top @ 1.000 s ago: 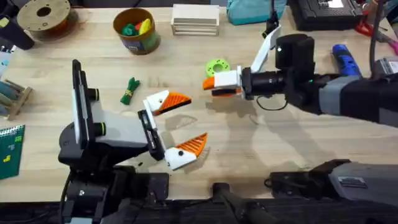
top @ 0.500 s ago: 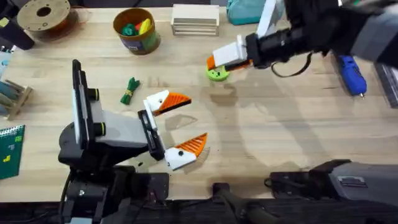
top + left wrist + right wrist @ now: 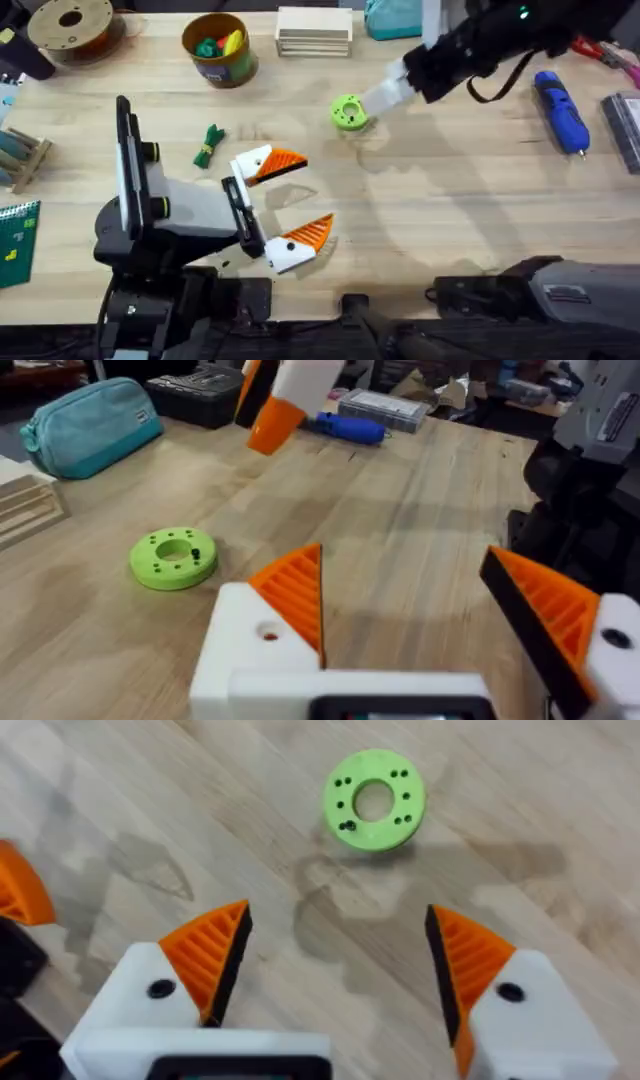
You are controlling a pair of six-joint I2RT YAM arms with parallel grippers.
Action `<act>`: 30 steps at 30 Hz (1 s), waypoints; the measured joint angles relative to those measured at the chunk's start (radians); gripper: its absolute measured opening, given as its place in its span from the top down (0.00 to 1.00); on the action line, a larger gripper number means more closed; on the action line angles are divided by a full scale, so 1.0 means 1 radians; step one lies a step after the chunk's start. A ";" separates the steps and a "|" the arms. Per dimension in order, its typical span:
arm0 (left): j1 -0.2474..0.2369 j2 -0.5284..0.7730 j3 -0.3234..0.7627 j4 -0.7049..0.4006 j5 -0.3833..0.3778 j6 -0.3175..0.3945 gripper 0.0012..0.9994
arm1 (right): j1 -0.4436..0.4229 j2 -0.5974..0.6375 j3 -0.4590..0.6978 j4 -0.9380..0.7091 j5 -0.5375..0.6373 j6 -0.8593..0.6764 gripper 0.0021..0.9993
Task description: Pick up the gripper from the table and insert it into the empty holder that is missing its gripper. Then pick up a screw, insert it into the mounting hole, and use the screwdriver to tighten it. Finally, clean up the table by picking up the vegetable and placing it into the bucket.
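Two grippers stand with fingers apart and empty: the left gripper (image 3: 288, 203) rests near the table's front edge, while the right gripper (image 3: 335, 975) has lifted and swung back from mid-table to hover above the lime-green disc (image 3: 348, 111), seemingly going for a screw. The screwdriver (image 3: 560, 108) lies far right, the vegetable (image 3: 208, 146) left of centre.

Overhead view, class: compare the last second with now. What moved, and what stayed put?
The right gripper rose and swung away from the table's middle toward the far edge, past the green disc, open and empty. The left gripper, vegetable, bucket and screwdriver stayed put.
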 joint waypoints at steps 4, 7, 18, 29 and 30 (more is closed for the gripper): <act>0.000 0.000 0.000 0.000 0.000 0.000 0.01 | 0.054 0.000 0.000 -0.002 0.090 -0.034 0.01; 0.000 0.000 0.000 0.000 0.000 0.000 0.01 | 0.078 0.000 0.000 0.005 0.119 -0.048 0.01; 0.000 0.000 0.000 0.000 0.000 0.000 0.01 | 0.093 0.147 0.001 0.070 0.150 -0.011 0.01; 0.000 0.000 0.000 0.000 0.000 0.000 0.01 | 0.148 0.276 0.036 0.142 0.153 0.130 0.01; 0.000 0.000 0.000 0.000 0.000 0.000 0.01 | 0.150 0.285 0.039 0.150 0.153 0.134 0.01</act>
